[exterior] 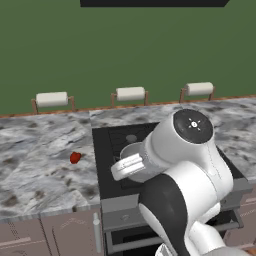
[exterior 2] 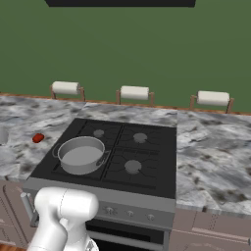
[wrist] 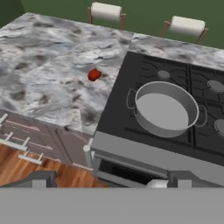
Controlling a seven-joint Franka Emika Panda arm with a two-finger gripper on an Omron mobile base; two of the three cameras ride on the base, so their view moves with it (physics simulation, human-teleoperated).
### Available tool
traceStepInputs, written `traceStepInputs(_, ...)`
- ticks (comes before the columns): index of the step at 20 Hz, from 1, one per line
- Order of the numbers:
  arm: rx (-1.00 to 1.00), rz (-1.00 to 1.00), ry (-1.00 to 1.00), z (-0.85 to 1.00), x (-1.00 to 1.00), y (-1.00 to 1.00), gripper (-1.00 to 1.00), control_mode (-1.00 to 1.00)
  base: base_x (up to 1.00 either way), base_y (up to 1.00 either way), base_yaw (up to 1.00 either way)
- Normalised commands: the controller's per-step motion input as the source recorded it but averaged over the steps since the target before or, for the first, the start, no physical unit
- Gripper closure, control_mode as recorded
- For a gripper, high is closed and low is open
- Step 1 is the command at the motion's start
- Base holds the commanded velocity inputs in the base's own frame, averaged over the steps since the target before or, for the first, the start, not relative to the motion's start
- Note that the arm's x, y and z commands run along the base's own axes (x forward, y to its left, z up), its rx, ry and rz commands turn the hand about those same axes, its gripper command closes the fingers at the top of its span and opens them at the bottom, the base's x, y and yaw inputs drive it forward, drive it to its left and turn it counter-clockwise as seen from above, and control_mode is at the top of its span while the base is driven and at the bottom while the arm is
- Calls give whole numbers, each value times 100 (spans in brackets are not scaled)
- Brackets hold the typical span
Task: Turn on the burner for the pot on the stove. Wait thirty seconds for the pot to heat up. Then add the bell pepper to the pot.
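Pot: We see the pot [exterior 2: 81, 155] sitting on the front left burner of the stove [exterior 2: 147, 147]. It sits right over the burner so the fire can warm it, we think.
Inside the pot: It looks empty. We see just its pale grey bottom [wrist: 162, 110].
Bell pepper: The small red bell pepper [wrist: 93, 75] lies on the table [wrist: 48, 65], to the left of the stove and apart from the pot. Nothing touches it. It waits there, we think, because the pot has to get hot first.
Knobs: The small knobs [exterior 2: 130, 213] sit on the grey front panel of the stove. We can't tell if any burner is on. We see no flame.
Fingers: In the hand view the two dark fingers [wrist: 41, 179] are far apart at the bottom, with nothing between them. They hang in front of the stove, above its front edge, touching nothing.
Next step: We think a knob needs turning first, so the hand is near the front.
Paper rolls: Three white rolls [exterior 2: 134, 92] stand by the green wall.
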Motion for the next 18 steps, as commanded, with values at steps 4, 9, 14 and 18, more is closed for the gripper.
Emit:
traceStepInputs(4,0,-8,0,0,33,59,-100,-100,0,0,0)
traceStepInputs(9,0,-5,1,0,30,36,-100,-100,0,0,0)
traceStepInputs(14,2,-1,4,0,26,13,-100,-100,0,0,0)
traceStepInputs(18,4,0,2,0,19,0,-100,-100,0,0,0)
